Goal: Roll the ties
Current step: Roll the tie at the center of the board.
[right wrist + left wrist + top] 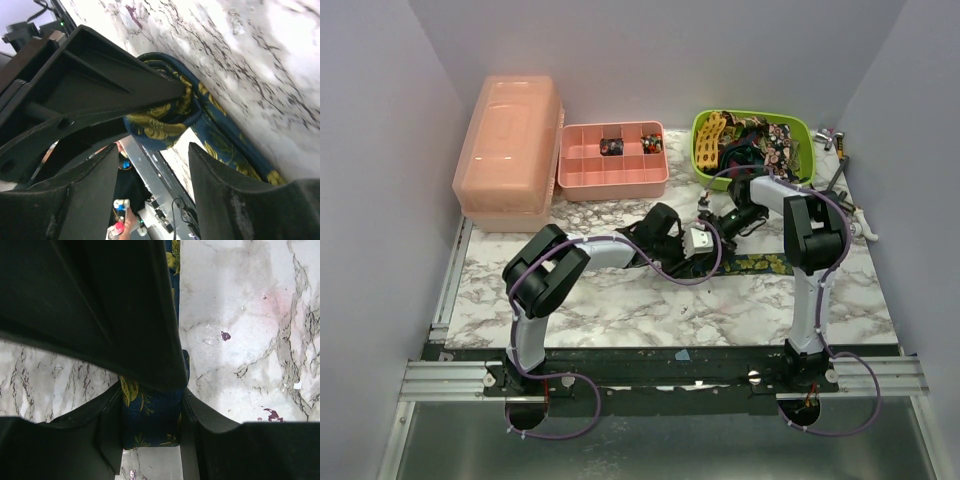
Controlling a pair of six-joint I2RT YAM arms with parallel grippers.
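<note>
Navy tie (150,415) with yellow-green spots fills the gap between the fingers (107,427) of the left gripper (151,399), which pinch its curled end at lower centre, probably so the roll cannot spring loose. The right gripper (152,150) has its fingers spread, with the fold just beyond them. Seen from overhead, the tail lies right of centre on the marble table (620,310). More ties fill the green basket (699,150) at upper right.
</note>
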